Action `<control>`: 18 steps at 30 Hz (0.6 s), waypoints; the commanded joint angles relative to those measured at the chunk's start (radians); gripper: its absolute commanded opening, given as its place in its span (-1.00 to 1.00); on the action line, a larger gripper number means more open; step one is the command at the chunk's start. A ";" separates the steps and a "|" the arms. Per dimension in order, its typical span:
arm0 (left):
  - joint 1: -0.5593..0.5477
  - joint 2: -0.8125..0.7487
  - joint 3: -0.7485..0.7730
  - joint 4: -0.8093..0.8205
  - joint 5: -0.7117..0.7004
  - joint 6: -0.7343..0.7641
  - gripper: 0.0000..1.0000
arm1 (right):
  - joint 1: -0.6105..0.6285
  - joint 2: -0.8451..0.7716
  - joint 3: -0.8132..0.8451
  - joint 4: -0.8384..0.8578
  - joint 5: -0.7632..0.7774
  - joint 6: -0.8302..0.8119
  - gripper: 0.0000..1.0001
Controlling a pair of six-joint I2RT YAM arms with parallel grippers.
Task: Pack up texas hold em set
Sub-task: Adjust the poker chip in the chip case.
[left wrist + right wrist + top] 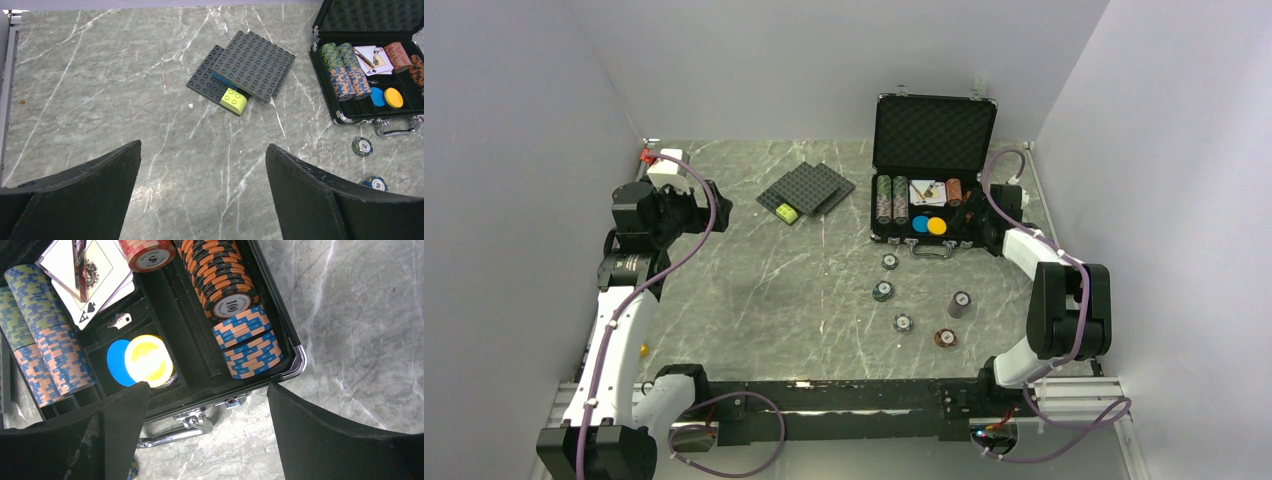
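Case: the black silver-edged case sits at the far edge of the desk, toward the far right corner. Its lid is up and standing by the back wall, and it looks mostly filled.
Inside: chip rows, cards, plus a blue disc and a yellow disc overlapping in one pocket.
Not packed yet: four loose chips lying flat and what looks like a short stack. They're scattered between the case and the near edge, right of the middle.
Handling, my guess: chips are stiff, smooth and light. The flat singles give almost no height to pinch, so I'd grab across the rim from above. The stack is easier to grip but could shear apart if it's squeezed off-centre. The cards look slippery. A loaded case is probably heavy, so I'd push the lid down by its top edge, not lift anything by the handle.
Right jaws: spread wide and empty, hanging over the case's front right corner, just above the handle.
Left jaws: also wide apart with nothing in them, over the left side of the desk and well away from the chips.
Not ours: grey studded plates with a lime brick, at the far middle of the desk.
View differences: only the top view shows all five leftovers. The left wrist catches just two and shows the brick sitting on the lower plate. The right wrist shows the orange-black row, which the right arm hides from above.
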 commanded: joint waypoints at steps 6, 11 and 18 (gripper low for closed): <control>-0.003 -0.002 -0.004 0.027 0.004 -0.005 0.97 | -0.005 0.017 0.038 0.098 -0.034 0.007 0.82; -0.003 -0.001 -0.004 0.027 0.001 -0.003 0.97 | -0.005 0.002 0.038 0.098 -0.040 0.010 0.74; -0.003 -0.001 -0.005 0.026 0.002 -0.003 0.97 | -0.005 -0.022 0.037 0.081 -0.045 0.015 0.64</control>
